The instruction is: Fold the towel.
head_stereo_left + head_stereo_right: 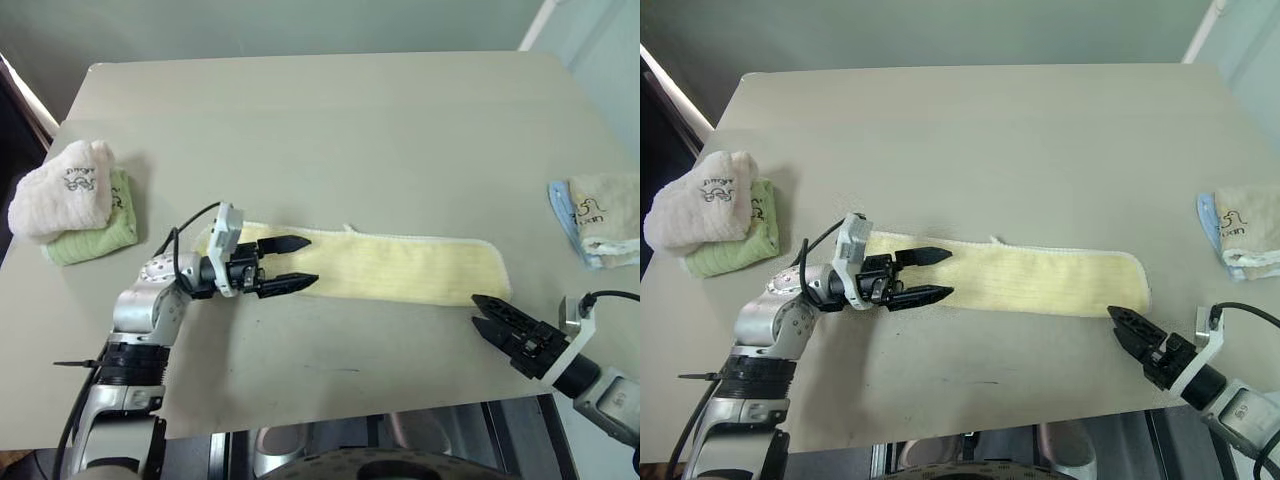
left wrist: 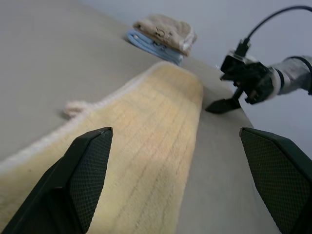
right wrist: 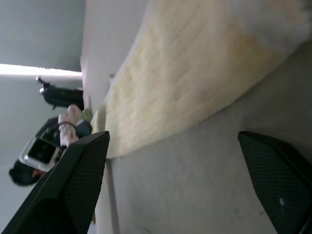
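Note:
The towel [image 1: 390, 265] is pale yellow terry cloth, lying as a long narrow strip across the middle of the table, with a whitish stitched edge along its far side. My left gripper [image 1: 310, 260] hovers open over the strip's left end, its fingers pointing along the towel toward the right. In the left wrist view the towel [image 2: 146, 146] runs away between the open fingers. My right gripper [image 1: 480, 312] is open just off the towel's front right corner, on the near side, holding nothing. The right wrist view shows the towel's end [image 3: 195, 73] close ahead.
A pink folded towel [image 1: 60, 190] rests on a green one [image 1: 95, 238] at the table's left edge. A beige folded towel [image 1: 612, 215] on a blue one [image 1: 560, 205] lies at the right edge. The table's front edge [image 1: 350, 415] is close behind my right gripper.

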Robot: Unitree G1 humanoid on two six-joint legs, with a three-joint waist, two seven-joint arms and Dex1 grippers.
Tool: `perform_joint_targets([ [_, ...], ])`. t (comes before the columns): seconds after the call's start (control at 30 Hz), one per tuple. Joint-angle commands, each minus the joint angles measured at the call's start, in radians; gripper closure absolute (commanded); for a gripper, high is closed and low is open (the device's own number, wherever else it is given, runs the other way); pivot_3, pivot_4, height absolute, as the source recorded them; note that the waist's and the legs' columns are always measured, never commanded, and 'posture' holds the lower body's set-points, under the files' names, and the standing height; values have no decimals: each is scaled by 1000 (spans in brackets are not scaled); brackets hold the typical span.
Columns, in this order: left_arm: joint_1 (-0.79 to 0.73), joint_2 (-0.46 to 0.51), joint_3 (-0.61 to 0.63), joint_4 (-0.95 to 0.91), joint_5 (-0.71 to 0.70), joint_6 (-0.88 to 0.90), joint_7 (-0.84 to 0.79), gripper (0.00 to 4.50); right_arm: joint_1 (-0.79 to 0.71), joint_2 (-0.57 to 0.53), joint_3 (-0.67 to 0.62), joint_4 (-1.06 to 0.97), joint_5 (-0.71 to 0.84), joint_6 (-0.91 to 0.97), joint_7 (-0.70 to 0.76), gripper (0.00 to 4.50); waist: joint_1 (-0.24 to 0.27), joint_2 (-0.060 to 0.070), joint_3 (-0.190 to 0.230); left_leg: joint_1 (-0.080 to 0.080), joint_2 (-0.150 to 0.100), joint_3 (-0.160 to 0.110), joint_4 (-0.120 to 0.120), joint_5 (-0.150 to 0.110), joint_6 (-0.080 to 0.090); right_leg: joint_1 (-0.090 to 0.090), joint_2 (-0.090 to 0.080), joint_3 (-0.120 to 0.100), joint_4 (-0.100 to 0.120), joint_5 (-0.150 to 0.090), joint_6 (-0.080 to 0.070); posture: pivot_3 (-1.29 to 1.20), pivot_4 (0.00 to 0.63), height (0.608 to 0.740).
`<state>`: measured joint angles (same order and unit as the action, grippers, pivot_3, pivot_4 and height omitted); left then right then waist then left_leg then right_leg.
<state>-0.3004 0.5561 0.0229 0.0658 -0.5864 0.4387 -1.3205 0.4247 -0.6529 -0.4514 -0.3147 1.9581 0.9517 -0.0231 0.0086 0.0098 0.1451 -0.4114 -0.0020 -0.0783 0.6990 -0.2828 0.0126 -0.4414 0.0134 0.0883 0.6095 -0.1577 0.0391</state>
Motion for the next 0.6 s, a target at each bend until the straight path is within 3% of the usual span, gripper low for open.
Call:
perform_joint_targets([
  [0.03,6,-5,-1,-82,-16,-8,11,4,-29,-4,-31,12,14,-18,-29,46,0,0,0,0,0,0,0,0,0,0,0,0,0,0,0,0,150,740],
  [0.6,-25,-24,-67,-194,21,-30,78,4,-122,-19,-101,80,14,-19,-166,46,1,0,0,1,0,0,1,0,2,2,-1,0,0,1,0,0,150,740],
])
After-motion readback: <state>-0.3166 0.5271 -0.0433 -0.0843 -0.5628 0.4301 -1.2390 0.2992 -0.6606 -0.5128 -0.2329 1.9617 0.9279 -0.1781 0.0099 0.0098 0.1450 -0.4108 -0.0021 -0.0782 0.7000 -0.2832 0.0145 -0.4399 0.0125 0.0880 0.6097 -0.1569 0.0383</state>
